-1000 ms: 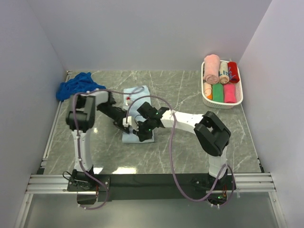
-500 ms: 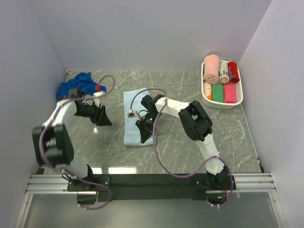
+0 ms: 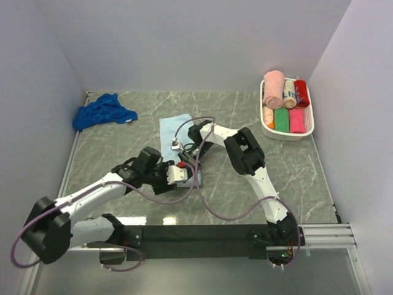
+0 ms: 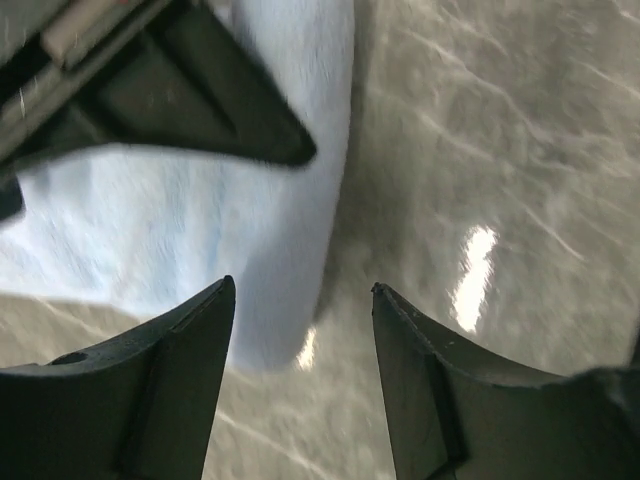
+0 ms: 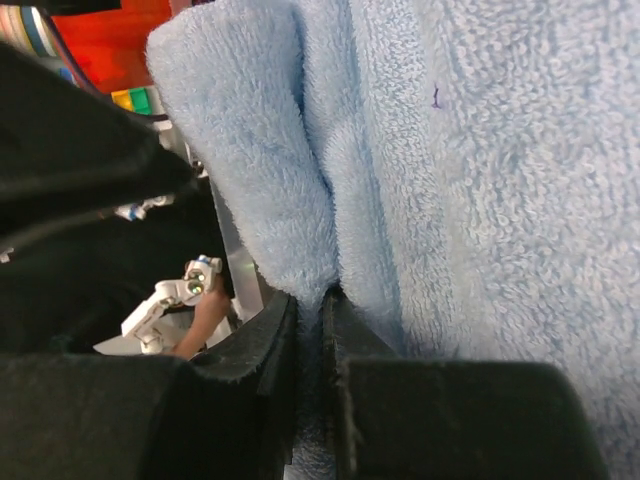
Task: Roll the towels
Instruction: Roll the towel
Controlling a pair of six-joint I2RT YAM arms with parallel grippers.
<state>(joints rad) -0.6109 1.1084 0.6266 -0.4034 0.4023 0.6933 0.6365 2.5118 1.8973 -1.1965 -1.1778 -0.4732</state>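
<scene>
The pale sky blue towel (image 3: 174, 130) lies flat at mid-table, its near part hidden under both grippers. In the right wrist view my right gripper (image 5: 311, 300) is shut on a raised fold of this towel (image 5: 480, 180); from above it (image 3: 186, 160) sits over the towel's near half. My left gripper (image 3: 182, 175) reaches in low from the near left. Its jaws (image 4: 302, 287) stand open with nothing between them, just off the towel's rounded corner (image 4: 240, 230). The deep royal blue towel (image 3: 100, 110) lies crumpled at the far left corner, away from both grippers.
A white basket (image 3: 285, 136) at the far right holds several rolled towels in pink, green and red. Pale walls close in the left, back and right sides. A purple cable (image 3: 202, 203) loops over the table near the towel.
My left arm has swung from the far left, by the royal blue towel, down to the pale towel's near edge, jaws widening. The right gripper has kept its pinch on the fold.
</scene>
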